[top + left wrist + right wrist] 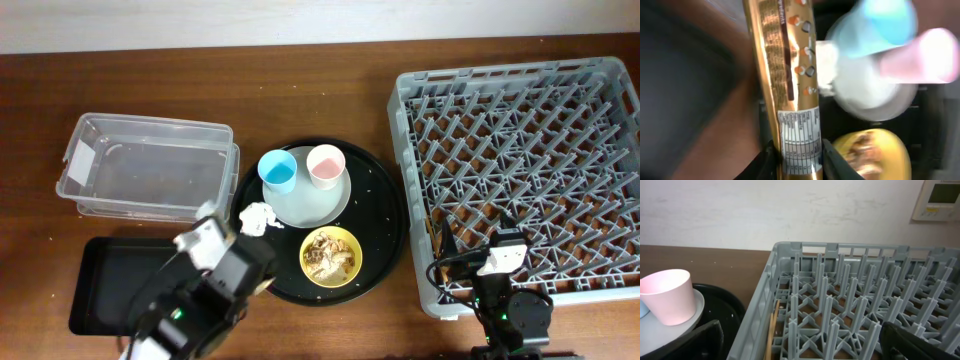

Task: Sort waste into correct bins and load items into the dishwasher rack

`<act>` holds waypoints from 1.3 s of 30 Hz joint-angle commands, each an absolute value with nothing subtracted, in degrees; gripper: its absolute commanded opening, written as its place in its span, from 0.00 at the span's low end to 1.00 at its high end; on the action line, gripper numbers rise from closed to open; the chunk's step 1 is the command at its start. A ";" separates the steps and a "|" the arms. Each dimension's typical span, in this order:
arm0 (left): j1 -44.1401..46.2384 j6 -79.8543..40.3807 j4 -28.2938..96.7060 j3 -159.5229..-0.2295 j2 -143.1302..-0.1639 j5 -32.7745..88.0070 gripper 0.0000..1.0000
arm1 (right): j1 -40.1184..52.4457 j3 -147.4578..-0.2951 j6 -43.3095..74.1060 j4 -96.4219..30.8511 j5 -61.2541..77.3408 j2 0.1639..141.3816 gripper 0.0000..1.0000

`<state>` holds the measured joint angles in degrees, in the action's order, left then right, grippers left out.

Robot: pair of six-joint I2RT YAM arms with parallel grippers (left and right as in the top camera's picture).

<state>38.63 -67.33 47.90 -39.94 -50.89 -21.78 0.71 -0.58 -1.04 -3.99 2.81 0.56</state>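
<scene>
My left gripper (797,161) is shut on the brown-gold wrapper stick (790,75). In the overhead view it (212,248) sits between the shallow black tray (105,285) and the round black tray, next to the white napkin (257,218). The blue cup (278,170) and pink cup (325,165) stand on the grey-blue plate (312,203). The yellow bowl (331,256) holds beige scraps. The clear tub (150,165) is at the back left. My right gripper (800,347) is open and empty over the near left corner of the grey rack (520,170).
The large round black tray (385,215) carries the plate, bowl and napkin between the bins and the rack. Thin wooden sticks (774,330) lie inside the rack by its left wall. The pink cup (670,297) shows at the left of the right wrist view.
</scene>
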 commanded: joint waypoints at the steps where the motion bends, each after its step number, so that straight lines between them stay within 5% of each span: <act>1: 35.53 -69.65 59.99 -39.81 -42.74 -28.91 0.26 | 0.36 -0.32 -0.56 -4.29 2.94 0.21 0.98; 4: 27.24 -72.69 70.91 -39.79 -42.09 -31.33 0.27 | 0.36 -0.32 -0.56 -4.29 2.94 0.21 0.98; 11: 10.94 -72.42 71.42 -39.18 -44.12 -31.57 0.27 | 0.36 -0.32 -0.56 -4.29 2.94 0.21 0.98; 29: 10.26 -70.15 54.68 -36.21 -71.13 -29.08 0.28 | 0.36 -0.32 -0.56 -4.32 2.92 0.21 0.99; 30: 10.26 -69.25 54.70 -36.21 -71.13 -29.47 0.39 | 0.36 -0.32 -0.56 -4.29 2.94 0.21 0.98; 31: 10.26 -67.11 54.70 -36.21 -71.13 -29.69 0.71 | 0.36 -0.32 -0.56 -4.29 2.92 0.21 0.98; 37: 10.33 -50.04 61.08 -46.70 -69.76 -28.60 0.83 | 0.36 -0.32 -0.56 -4.29 2.92 0.21 0.98; 39: 10.33 -37.74 63.94 -57.21 -68.73 -17.06 0.83 | 0.36 -0.32 -0.56 -4.29 2.92 0.21 0.98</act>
<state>10.50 -51.94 63.29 -47.72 -70.39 -27.14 0.71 -0.58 -1.06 -4.03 2.81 0.58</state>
